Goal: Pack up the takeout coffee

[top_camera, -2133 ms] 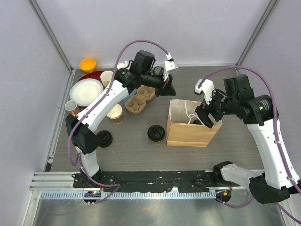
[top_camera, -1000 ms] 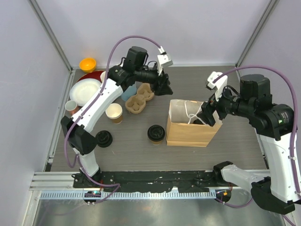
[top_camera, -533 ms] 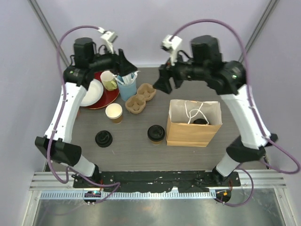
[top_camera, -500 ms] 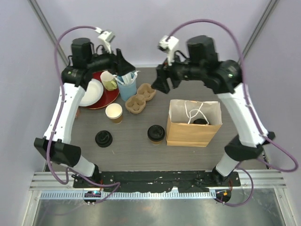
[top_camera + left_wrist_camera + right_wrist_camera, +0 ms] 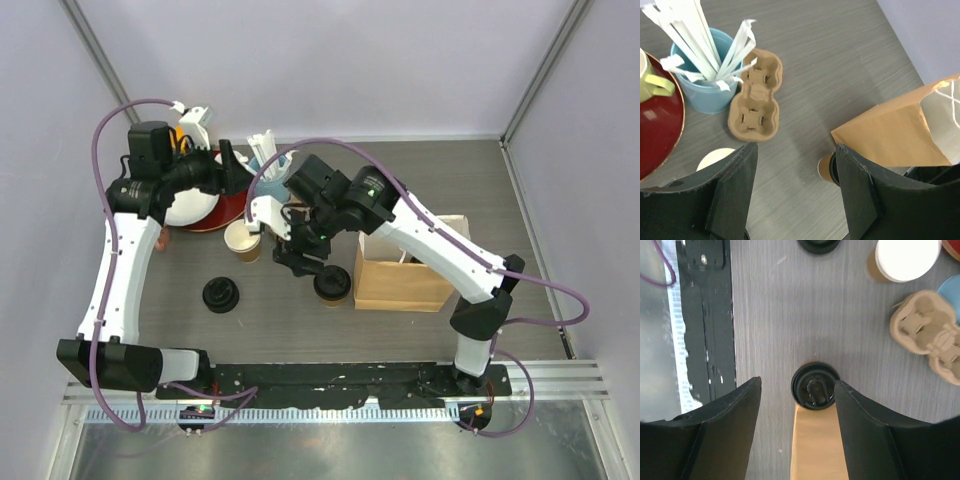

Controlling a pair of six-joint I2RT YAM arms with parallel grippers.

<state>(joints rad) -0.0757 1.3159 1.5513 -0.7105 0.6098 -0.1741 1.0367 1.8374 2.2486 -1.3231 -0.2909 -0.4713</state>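
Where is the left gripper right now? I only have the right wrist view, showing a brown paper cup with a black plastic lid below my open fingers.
Observer: The left gripper hovers open and empty at the table's far left, by the round dark red plate.
Operator: Anything on that plate?
Observer: A pale yellow-green handled mug stands on it.
Operator: What's the tan strip beside the lidded cup?
Observer: A brown paper bag, standing open, white inside.
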